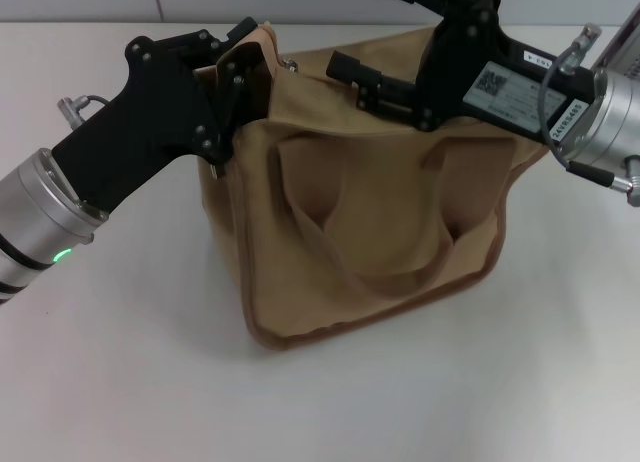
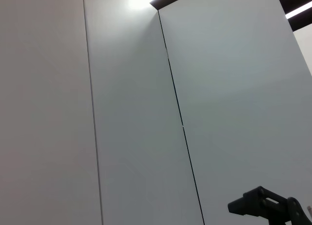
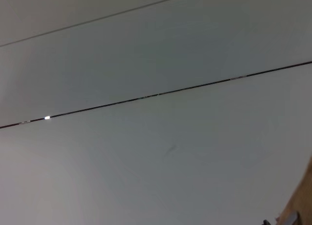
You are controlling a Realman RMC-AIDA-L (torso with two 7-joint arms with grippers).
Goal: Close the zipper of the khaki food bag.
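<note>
Head view: one khaki food bag (image 1: 370, 232) sits mid-table, slumped, one strap handle draped down its near face. My left gripper (image 1: 235, 82) is at the bag's far-left top corner, seemingly pinching the canvas there, though the grip itself is hidden. My right gripper (image 1: 385, 87) reaches across the far top edge; it stands open. One small silver pull (image 1: 290, 64), likely the zipper's, glints between them. Soft, light cloth; it will buckle unless that corner is held taut and the pull drawn.

Left wrist view: wall panels only; one dark gripper part (image 2: 265, 208) shows.

Right wrist view: wall panels; one sliver of khaki (image 3: 300, 205).
</note>
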